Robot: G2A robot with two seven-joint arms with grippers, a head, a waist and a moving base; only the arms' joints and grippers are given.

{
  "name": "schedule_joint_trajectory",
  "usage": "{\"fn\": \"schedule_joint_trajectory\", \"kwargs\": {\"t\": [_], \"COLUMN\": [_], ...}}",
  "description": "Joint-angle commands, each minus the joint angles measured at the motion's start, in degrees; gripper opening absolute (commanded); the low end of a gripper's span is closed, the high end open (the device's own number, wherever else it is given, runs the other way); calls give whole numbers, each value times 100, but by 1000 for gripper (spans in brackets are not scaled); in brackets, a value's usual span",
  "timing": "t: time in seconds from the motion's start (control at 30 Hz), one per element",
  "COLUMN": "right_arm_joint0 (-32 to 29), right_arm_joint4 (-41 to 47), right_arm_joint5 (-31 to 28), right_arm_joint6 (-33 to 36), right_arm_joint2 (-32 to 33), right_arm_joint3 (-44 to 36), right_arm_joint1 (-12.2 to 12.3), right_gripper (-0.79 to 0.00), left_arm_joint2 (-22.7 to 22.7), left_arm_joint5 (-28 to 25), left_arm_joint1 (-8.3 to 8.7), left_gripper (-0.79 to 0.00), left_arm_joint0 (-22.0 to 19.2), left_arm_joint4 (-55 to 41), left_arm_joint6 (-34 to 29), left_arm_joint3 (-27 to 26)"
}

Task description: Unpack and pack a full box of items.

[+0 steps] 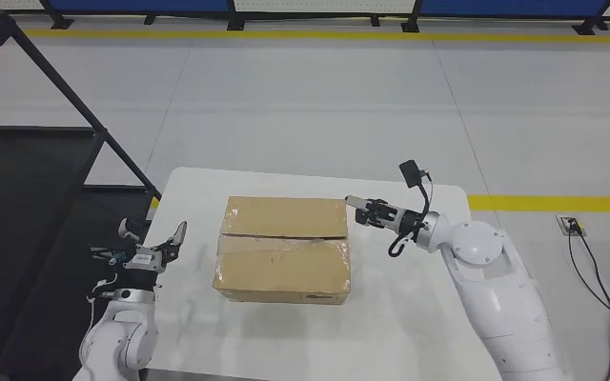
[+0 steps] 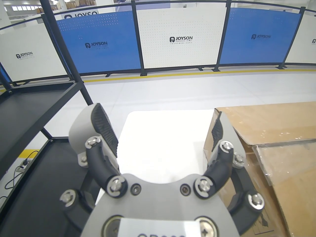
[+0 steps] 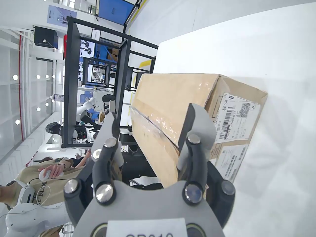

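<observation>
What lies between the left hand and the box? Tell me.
Bare table separates the left hand from the box, as the top view shows.

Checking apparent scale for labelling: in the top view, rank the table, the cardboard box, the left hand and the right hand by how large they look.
1. table
2. cardboard box
3. left hand and right hand: they look alike, so unranked.

Plain brown cardboard box [image 1: 282, 249] on a white table [image 1: 400, 314], beside a black shelf [image 2: 29, 114]
</observation>
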Motion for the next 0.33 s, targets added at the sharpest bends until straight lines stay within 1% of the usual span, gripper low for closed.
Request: {"fn": "schedule_joint_trajectory", "kwargs": {"t": [0.0,0.1,0.2,0.3], "right_arm_joint0": [0,0,0,0], "right_arm_joint4": [0,0,0,0], "right_arm_joint5": [0,0,0,0], "right_arm_joint6": [0,0,0,0], "right_arm_joint2": [0,0,0,0], "right_arm_joint3": [0,0,0,0], "right_arm_joint1": [0,0,0,0], "right_gripper": [-157,-53,-9,0], "left_arm_joint2": [0,0,0,0], "left_arm_joint5": [0,0,0,0], "left_arm_joint1": [0,0,0,0], "left_gripper": [-1,0,-1,-1], "left_arm_joint0": [0,0,0,0], "left_arm_joint4": [0,0,0,0], "left_arm_joint6": [0,0,0,0], "left_arm_joint3": [0,0,0,0]}}
